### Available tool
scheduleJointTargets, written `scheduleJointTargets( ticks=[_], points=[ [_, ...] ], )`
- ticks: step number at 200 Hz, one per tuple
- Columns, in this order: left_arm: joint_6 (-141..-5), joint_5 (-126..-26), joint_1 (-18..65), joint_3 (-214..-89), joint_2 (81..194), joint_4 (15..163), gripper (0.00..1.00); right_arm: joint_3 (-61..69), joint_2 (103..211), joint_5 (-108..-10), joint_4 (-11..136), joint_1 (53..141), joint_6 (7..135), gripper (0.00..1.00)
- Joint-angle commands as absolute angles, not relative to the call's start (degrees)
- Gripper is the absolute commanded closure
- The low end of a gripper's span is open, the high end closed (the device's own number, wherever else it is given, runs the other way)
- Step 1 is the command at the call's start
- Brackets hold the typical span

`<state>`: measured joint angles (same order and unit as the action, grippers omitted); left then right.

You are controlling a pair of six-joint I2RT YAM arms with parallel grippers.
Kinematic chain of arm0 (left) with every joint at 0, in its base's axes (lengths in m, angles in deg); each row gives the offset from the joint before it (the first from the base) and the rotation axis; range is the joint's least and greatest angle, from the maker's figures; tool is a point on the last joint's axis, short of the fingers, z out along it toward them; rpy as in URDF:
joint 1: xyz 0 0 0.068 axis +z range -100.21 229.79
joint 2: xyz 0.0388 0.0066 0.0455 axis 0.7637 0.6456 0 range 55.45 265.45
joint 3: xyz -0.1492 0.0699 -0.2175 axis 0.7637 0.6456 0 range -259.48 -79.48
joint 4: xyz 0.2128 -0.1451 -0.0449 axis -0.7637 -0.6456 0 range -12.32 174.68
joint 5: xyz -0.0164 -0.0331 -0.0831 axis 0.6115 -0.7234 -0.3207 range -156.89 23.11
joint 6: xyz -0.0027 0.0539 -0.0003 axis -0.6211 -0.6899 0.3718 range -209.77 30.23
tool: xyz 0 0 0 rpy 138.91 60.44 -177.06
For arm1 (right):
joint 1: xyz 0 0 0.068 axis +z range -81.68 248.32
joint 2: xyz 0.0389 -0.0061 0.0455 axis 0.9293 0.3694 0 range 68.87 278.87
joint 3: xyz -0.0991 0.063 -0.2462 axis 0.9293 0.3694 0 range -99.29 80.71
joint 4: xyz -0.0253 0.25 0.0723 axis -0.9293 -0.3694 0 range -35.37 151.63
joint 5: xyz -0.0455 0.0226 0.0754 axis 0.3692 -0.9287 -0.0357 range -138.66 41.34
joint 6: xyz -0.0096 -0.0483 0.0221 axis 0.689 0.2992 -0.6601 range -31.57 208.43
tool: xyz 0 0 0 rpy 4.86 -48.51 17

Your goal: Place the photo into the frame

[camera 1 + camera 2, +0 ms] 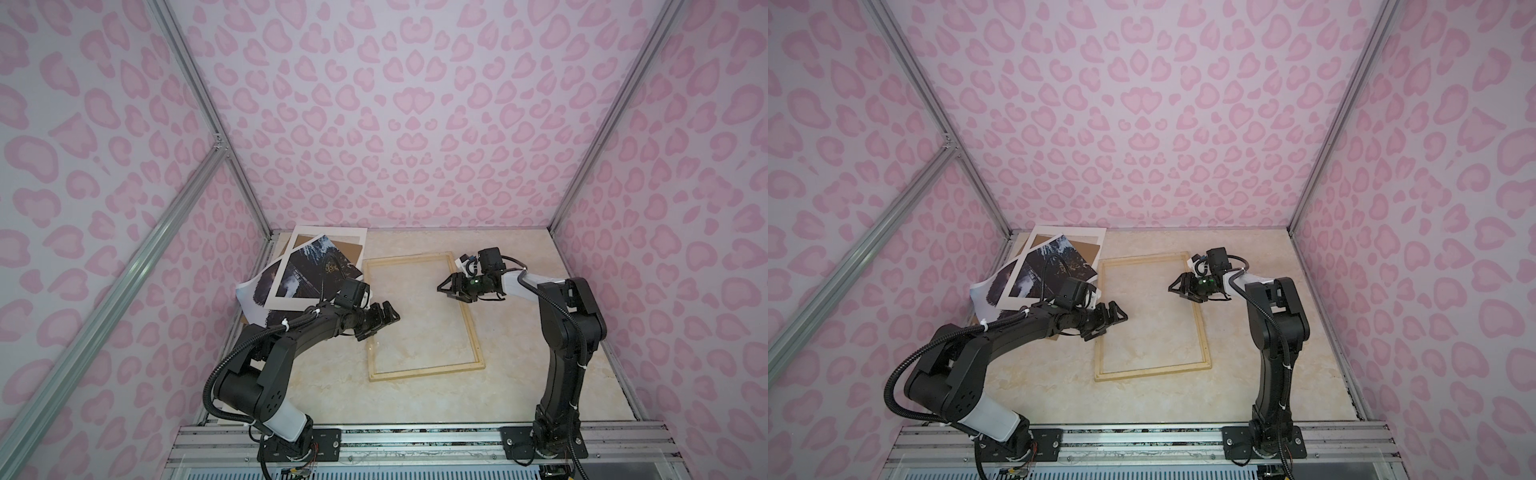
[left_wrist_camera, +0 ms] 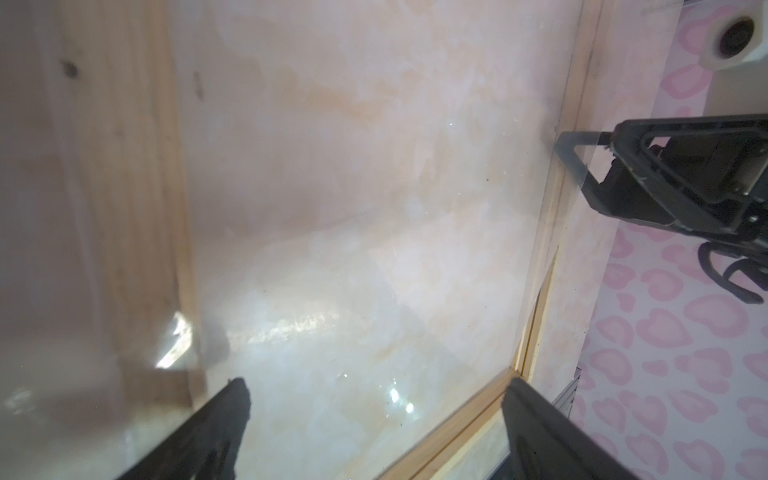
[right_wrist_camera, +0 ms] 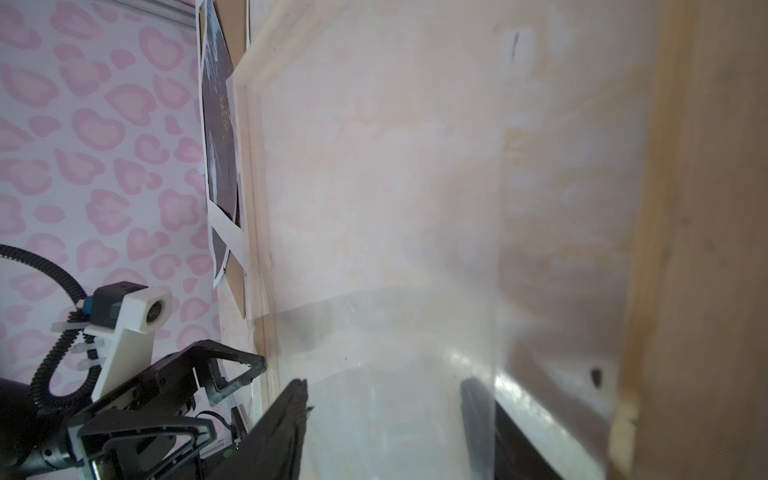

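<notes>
Closest to us, lower middle: the left gripper [image 1: 382, 321] hangs over the frame's left side, claw spread wide, nothing in it. The frame [image 1: 428, 371] lies flat mid-table. A bit further back, the right gripper [image 1: 444, 291] hovers by the frame's right strip, jaws apart, gripping nothing. The photo [image 1: 307, 270] sits way back at upper left, partly under a white mat [image 1: 291, 305], outside the frame.

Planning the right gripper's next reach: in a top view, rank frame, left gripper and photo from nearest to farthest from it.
1. frame, right below the right gripper.
2. left gripper, across the frame's left side.
3. photo, farther off, left rear.
</notes>
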<state>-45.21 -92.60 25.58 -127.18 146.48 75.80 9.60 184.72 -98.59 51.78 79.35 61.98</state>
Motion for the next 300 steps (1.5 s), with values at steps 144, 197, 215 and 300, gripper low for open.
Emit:
scheduleJointTargets(
  ticks=[144, 197, 215, 300],
  points=[
    [-50.39, -80.1, 28.95, -143.48, 120.39, 52.79, 0.02, 6.55, 165.06, -92.86, 47.74, 89.48, 56.59, 1.0],
    [-54.19, -67.76, 31.43, -152.22, 110.98, 41.64, 0.02, -7.94, 164.68, -87.97, 52.0, 104.08, 44.85, 1.0],
    [-54.61, -66.62, 31.78, -153.12, 110.26, 40.32, 0.02, -10.79, 166.83, -89.55, 53.46, 105.17, 41.83, 1.0],
    [-54.08, -69.55, 32.01, -149.2, 110.71, 42.53, 0.02, 6.09, 168.52, -96.24, 44.47, 89.24, 55.17, 1.0]
  ],
)
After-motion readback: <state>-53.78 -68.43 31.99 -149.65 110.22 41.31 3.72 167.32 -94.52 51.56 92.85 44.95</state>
